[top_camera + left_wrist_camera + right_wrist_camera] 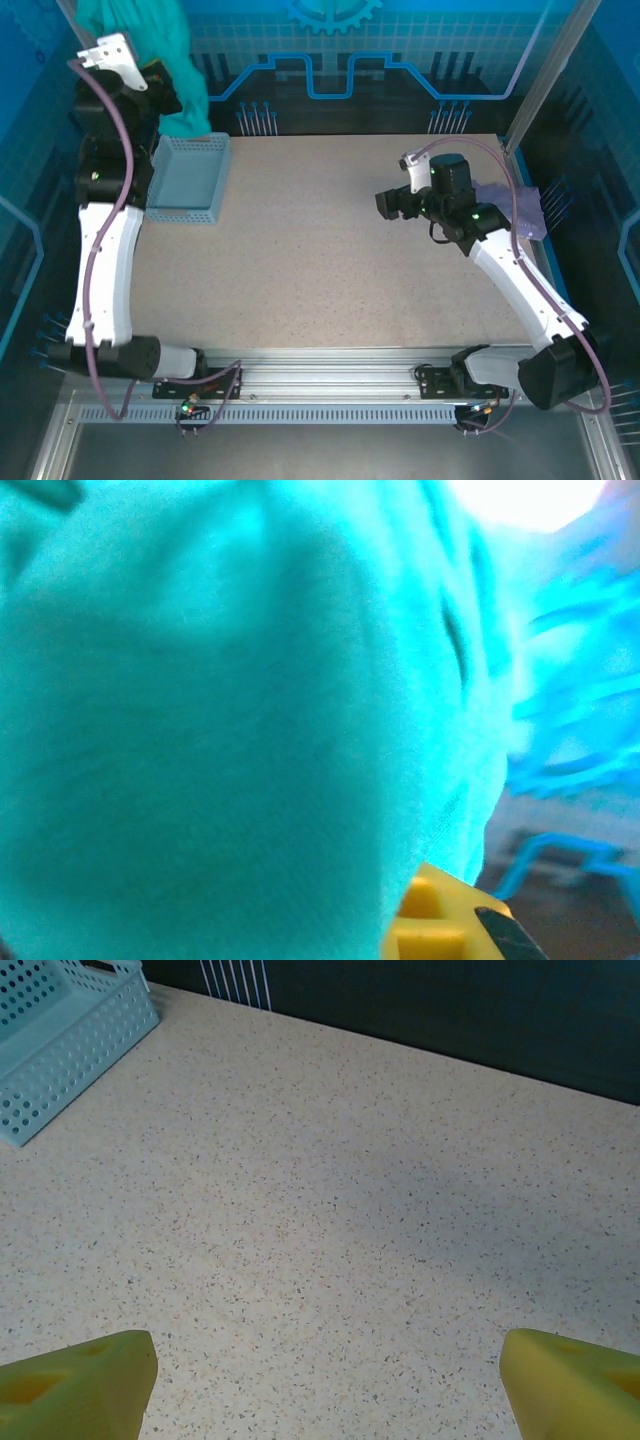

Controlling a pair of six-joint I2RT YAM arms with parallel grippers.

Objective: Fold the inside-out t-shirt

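**Shirt held aloft at upper left, not yet spread**

The step in hand looks like the fetch: getting the shirt out over the worktop before any folding can start. In the top view the shirt hangs in the upper left corner of the frame, bunched into a teal drape whose lower end dangles just above the far edge of the basket. None of it lies on the worktop. The left pincer sits high against the cloth, clenched on the shirt. In the left wrist view the fabric presses close to the lens, with one yellow finger showing at the bottom edge. Which part of the shirt is gripped cannot be told.

The right pincer hovers right of centre in the top view, released and grasping nothing. Its wrist view shows its two fingers set wide at the lower corners, with bare worktop between them and the basket at upper left. A purple garment lies at the right edge behind that arm and is no part of this job.

The next move probably calls for carrying the shirt toward the middle of the frame and laying it flat. The right pincer would then take a second edge, so the cloth can be pulled open rather than dropped in a heap. The hanging end may snag on the basket rim on the way across.
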